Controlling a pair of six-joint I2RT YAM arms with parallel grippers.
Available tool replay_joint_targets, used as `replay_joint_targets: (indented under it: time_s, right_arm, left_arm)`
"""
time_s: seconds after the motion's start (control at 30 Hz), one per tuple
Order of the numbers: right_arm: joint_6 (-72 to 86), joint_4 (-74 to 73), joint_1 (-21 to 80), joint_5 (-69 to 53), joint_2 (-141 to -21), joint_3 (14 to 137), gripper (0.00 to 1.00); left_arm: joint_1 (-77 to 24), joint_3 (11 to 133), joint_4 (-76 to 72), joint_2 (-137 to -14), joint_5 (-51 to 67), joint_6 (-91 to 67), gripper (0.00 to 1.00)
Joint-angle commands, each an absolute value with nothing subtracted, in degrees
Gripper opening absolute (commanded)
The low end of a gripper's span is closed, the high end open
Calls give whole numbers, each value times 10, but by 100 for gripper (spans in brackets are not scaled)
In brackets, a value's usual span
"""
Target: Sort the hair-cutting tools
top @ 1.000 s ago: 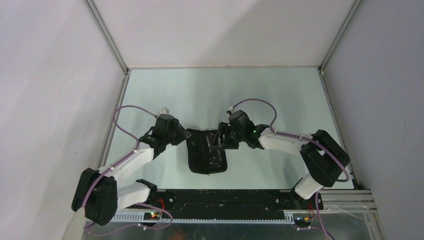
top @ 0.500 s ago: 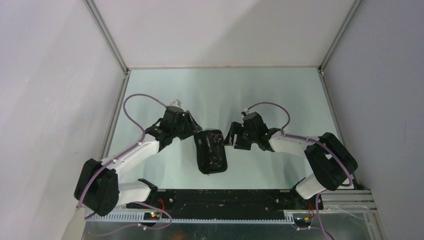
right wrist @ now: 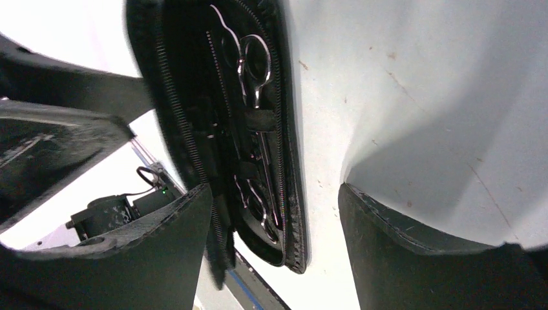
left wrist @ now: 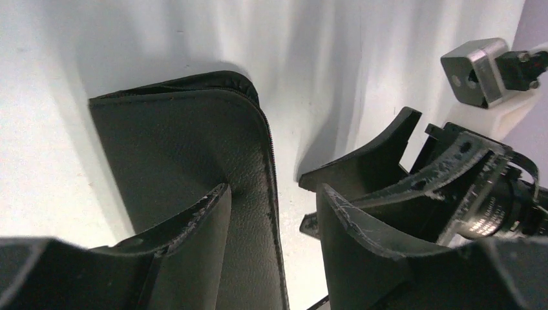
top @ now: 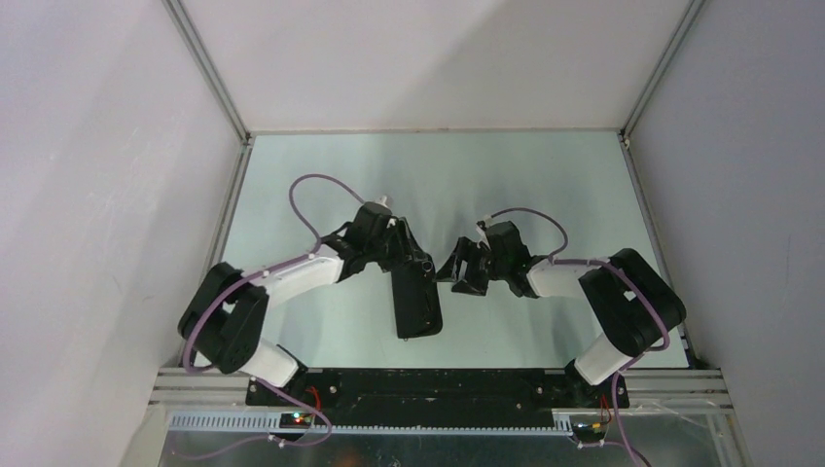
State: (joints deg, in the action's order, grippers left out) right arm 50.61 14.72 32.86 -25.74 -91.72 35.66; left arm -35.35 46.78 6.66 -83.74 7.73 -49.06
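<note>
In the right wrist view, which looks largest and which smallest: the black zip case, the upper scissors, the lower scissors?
1. The zip case, by far the largest.
2-3. The upper scissors and lower scissors: alike in size, both partly hidden, so unranked.

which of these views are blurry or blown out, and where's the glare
Top external: sharp and evenly lit, though the black case shows as a dark shape with little detail. Left wrist: the table is washed out with soft streaky shadows, and the zip is crisp. Right wrist: the case's left edge is smeared, the scissors glint, and the table is not blown out.
</note>
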Motion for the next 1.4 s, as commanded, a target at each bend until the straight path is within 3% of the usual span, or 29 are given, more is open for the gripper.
replay_joint_targets:
  time_s: [0.0, 0.37, 0.57, 0.7, 0.87, 1.13, 1.37]
  right_arm:
    - [516, 199, 327, -288, -927, 352, 76]
    - [516, 210, 346, -288, -994, 376, 71]
    - [502, 167, 354, -270, -1022, 389, 50]
    - [489, 140, 354, -258, -1035, 388, 27]
    - [477, 132, 354, -251, -1044, 381, 13]
    - [469, 141, 355, -251, -1045, 372, 10]
    - [469, 152, 355, -260, -1043, 372, 9]
  left_arm:
    - [-369, 496, 35, -883, 108, -490, 57]
    - [-391, 517, 22, -940, 110, -495, 56]
    - [-397, 518, 27, -931, 101, -493, 56]
    - [-397, 517, 35, -902, 90, -488, 56]
    - [-397, 526, 79, -830, 36, -459, 57]
    - [-358, 458, 130, -751, -14, -454, 58]
    - [-338, 421, 144, -791, -14, -438, 55]
